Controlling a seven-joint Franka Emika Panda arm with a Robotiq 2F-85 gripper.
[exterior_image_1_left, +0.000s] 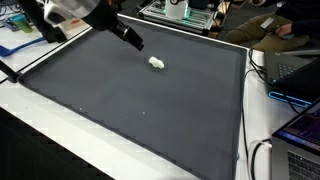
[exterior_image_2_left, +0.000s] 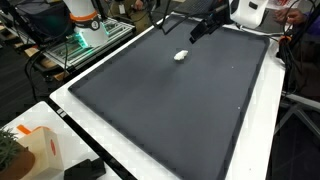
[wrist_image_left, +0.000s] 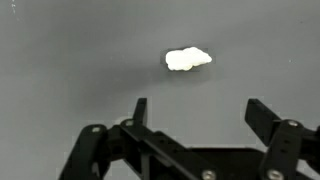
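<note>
A small white lump (exterior_image_1_left: 157, 63) lies on the dark grey mat (exterior_image_1_left: 130, 100), toward its far side. It shows in the other exterior view too, as the white lump (exterior_image_2_left: 180, 56) on the mat (exterior_image_2_left: 170, 110). In the wrist view the lump (wrist_image_left: 187, 60) sits just beyond my gripper (wrist_image_left: 200, 112), whose two black fingers stand wide apart with nothing between them. In both exterior views my gripper (exterior_image_1_left: 137, 43) (exterior_image_2_left: 194, 33) hovers above the mat a short way from the lump, not touching it.
The white table (exterior_image_1_left: 255, 120) rings the mat. Laptops and cables (exterior_image_1_left: 295, 75) crowd one side. A person's arm (exterior_image_1_left: 275, 30) rests past the far edge. An orange-and-white box (exterior_image_2_left: 35, 150) and a green-lit device (exterior_image_2_left: 85, 40) stand off the mat.
</note>
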